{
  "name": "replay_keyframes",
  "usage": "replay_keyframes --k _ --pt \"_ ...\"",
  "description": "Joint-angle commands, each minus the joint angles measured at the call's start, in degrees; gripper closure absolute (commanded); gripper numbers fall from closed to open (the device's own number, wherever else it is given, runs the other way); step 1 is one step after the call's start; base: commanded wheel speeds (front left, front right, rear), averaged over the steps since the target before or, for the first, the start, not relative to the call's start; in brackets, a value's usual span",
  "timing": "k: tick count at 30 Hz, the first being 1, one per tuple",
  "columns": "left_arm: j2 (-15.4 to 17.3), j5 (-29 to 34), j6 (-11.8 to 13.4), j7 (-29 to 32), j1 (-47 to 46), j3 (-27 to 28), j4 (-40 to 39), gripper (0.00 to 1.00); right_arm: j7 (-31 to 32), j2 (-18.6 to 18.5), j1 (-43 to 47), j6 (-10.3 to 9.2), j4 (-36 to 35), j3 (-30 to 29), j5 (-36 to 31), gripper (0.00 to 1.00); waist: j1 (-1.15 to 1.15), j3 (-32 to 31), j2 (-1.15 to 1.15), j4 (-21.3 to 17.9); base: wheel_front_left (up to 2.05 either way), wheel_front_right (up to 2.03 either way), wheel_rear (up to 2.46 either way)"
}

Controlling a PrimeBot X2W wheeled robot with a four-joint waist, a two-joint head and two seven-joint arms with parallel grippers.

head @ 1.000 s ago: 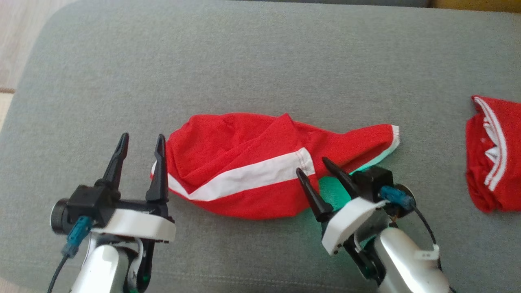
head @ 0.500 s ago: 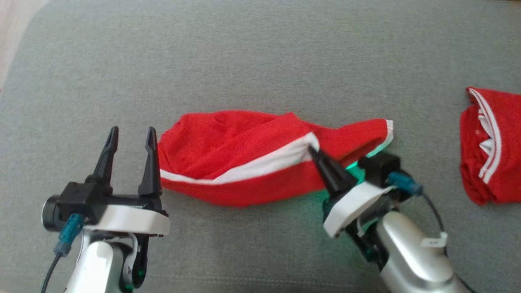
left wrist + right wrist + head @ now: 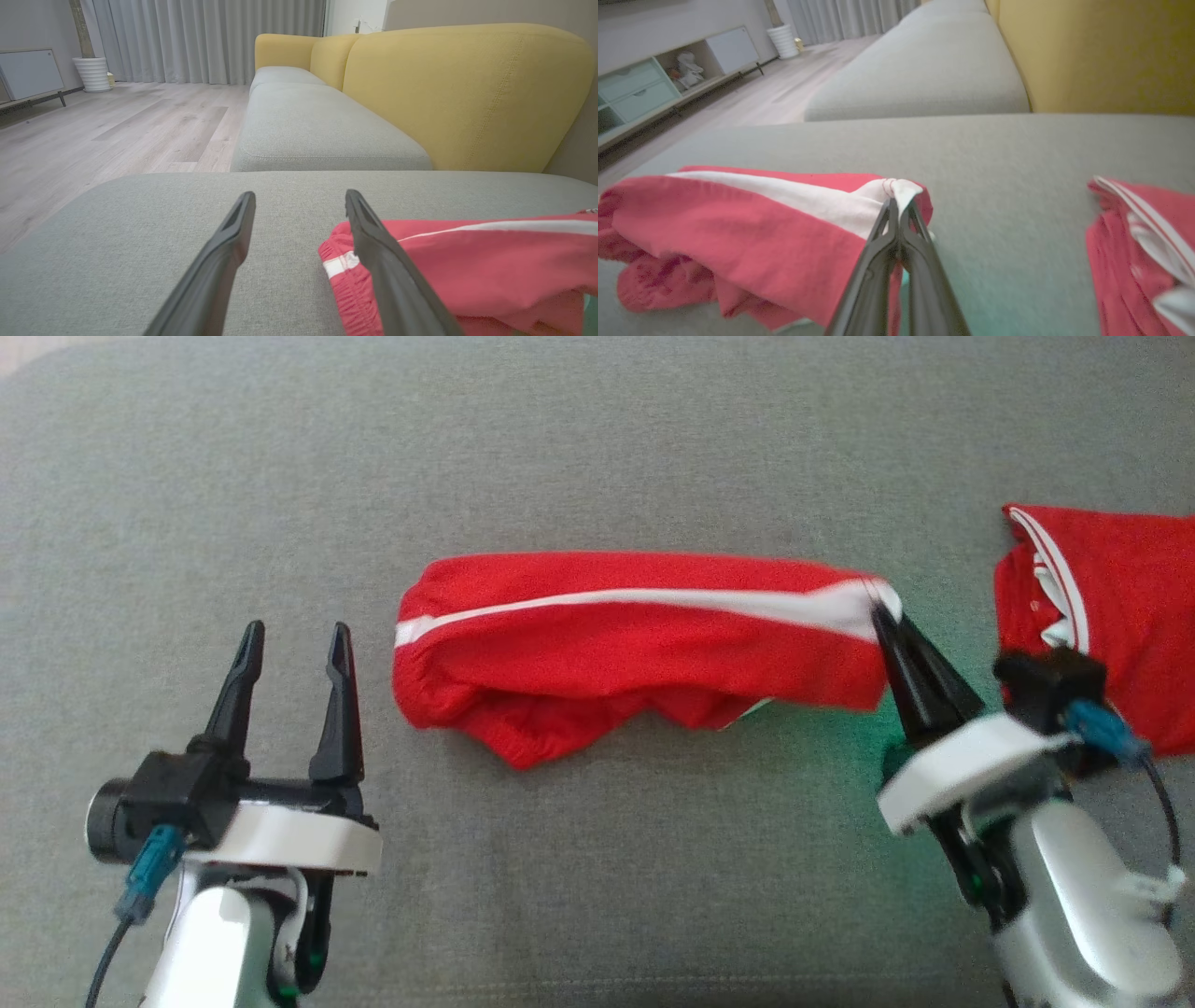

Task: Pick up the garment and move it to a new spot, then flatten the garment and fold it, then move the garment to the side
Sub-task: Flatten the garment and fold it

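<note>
Item one, the garment (image 3: pixel 635 635): red, with a white stripe (image 3: pixel 653 602) along its upper edge. I log it lying across the middle of the grey sofa cushion (image 3: pixel 597 448), drawn out into a long band from left to right. Its lower edge sags in loose folds onto the cushion. In the left wrist view its left end shows a gathered, ribbed hem.

Item two, the right claw (image 3: pixel 887 616): both fingers are pressed together on the garment's right end, pinching the white corner where the stripe finishes. My right wrist view shows cloth caught between the fingertips, with the red fabric falling away to their left. A green glow lies on the cushion beneath this claw.

Item three, the left claw (image 3: pixel 295 637): fingers spread wide, nothing between them. It sits near the garment's left end, with a strip of bare cushion between in the head view.

Item four, a second red garment (image 3: pixel 1111 607) with white trim: crumpled on the same cushion, to the right, apart from the first, just beyond the right wrist.

Item five, surroundings: a yellow backrest (image 3: pixel 467 93) behind the cushions, a pale wooden floor (image 3: pixel 117 135), grey curtains (image 3: pixel 201 37), a white planter (image 3: pixel 93 72) and a low cabinet (image 3: pixel 30 74).
</note>
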Motion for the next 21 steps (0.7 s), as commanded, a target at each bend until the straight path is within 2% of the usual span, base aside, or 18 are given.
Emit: replay_keyframes --k 1,10,11,12,13,17,21 --pt "0.4 0.5 -0.2 -0.7 -2.5 2.3 -2.1 0.0 0.4 -0.7 1.7 0.37 -2.3 0.0 -0.4 1.0 0.0 0.1 0.0 -0.4 0.0 0.0 0.0" --pt "0.1 1.1 -1.2 -0.7 -2.8 2.3 -1.6 0.0 1.4 -1.0 7.9 0.37 0.3 -3.8 -1.0 1.0 0.0 0.7 0.0 -1.6 0.0 0.0 0.0" --pt "0.1 1.1 -1.2 -0.7 -2.7 2.4 -1.4 0.0 1.1 -0.7 7.9 0.37 0.9 -4.0 -1.0 0.82 0.0 0.6 0.0 -1.8 0.0 0.0 0.0" --pt "0.1 1.1 -1.3 -0.7 -2.7 2.4 -1.3 0.0 0.7 -0.5 7.8 0.37 1.3 -4.1 -1.1 0.53 0.0 0.5 0.0 -1.9 0.0 0.0 0.0" --pt "0.0 1.1 -1.3 -0.7 -2.6 2.4 -1.2 0.0 0.1 -0.2 7.7 0.37 1.6 -4.3 -1.2 0.0 0.0 0.4 0.0 -1.9 0.0 0.0 0.0" --pt "0.1 1.2 -1.4 -0.7 -2.1 2.6 -0.8 0.0 -1.6 0.6 7.0 0.37 0.6 -5.3 -2.0 0.0 0.0 -0.5 0.0 -2.3 0.0 0.0 0.0" --pt "-0.1 1.3 -1.2 -0.7 -1.6 2.7 -0.5 0.0 -2.9 0.8 6.9 0.37 -3.4 -6.6 -3.5 0.0 0.0 -1.6 0.0 -2.4 0.0 0.0 0.0"
